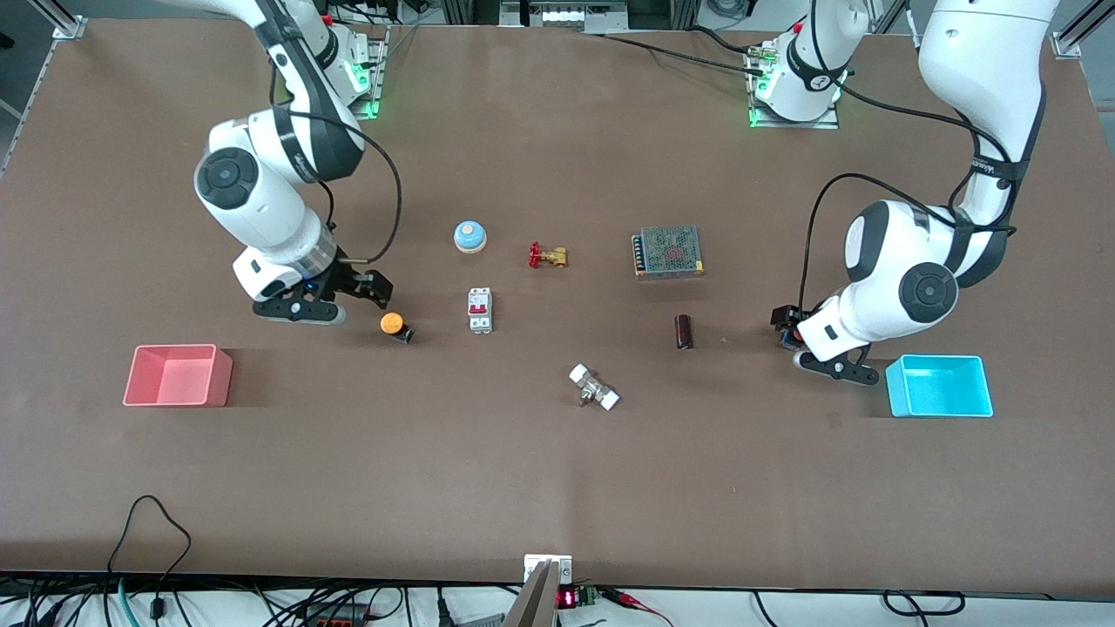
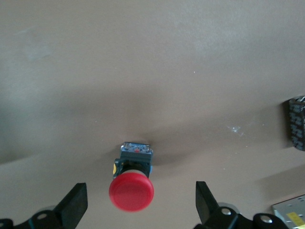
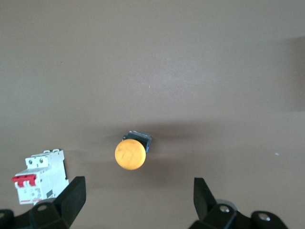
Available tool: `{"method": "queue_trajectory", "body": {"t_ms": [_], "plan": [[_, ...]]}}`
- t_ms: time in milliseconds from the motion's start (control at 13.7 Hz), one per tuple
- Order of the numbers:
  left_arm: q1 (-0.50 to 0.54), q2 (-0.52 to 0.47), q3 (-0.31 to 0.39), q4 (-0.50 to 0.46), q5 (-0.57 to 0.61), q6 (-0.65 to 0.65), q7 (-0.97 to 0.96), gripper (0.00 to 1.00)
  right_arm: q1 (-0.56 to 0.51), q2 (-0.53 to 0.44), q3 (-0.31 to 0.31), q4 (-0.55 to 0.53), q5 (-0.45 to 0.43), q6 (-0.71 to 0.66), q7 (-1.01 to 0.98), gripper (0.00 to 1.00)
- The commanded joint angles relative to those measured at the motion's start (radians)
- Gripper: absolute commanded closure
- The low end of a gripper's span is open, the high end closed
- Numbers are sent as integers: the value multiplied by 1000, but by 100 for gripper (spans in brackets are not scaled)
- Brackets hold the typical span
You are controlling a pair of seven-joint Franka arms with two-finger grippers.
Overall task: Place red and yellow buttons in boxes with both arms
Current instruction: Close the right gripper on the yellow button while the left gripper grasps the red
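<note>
The yellow button [image 1: 394,325] stands on the table, farther from the front camera than the pink-red box [image 1: 179,375]. My right gripper [image 1: 373,289] is open and hovers just beside the button. In the right wrist view the yellow button [image 3: 130,153] lies a little ahead of the open right gripper [image 3: 137,190]. In the left wrist view the red button [image 2: 131,191] sits between the open fingers [image 2: 75,204] of my left gripper [image 2: 139,192], untouched. In the front view my left gripper [image 1: 782,320] is low beside the cyan box [image 1: 941,386] and mostly hides the red button.
Across the middle of the table lie a blue dome bell [image 1: 469,236], a brass valve [image 1: 547,256], a white circuit breaker [image 1: 480,309], a metal power supply [image 1: 668,252], a dark cylinder [image 1: 685,332] and a white-ended fitting [image 1: 594,387].
</note>
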Motion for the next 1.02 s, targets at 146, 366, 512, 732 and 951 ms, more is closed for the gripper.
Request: {"method": "queue_trajectory", "body": {"t_ms": [146,366,512,732,951], "plan": [[4,19,-1,-37,1,42,100,0,12,80,-8,6,9,94,22,0],[15,34,-1,-37,2,46,108,0,17,115,-8,23,-2,94,108,0],[28,48,-1,-35,2,68,138,0,23,126,-8,37,-1,94,131,0],[33,53,-1,-34,1,79,146,5,55,167,-8,74,-7,92,172,0],[33,54,-3,-34,-7,79,146,13,53,193,-8,86,-37,113,174,0]]}}
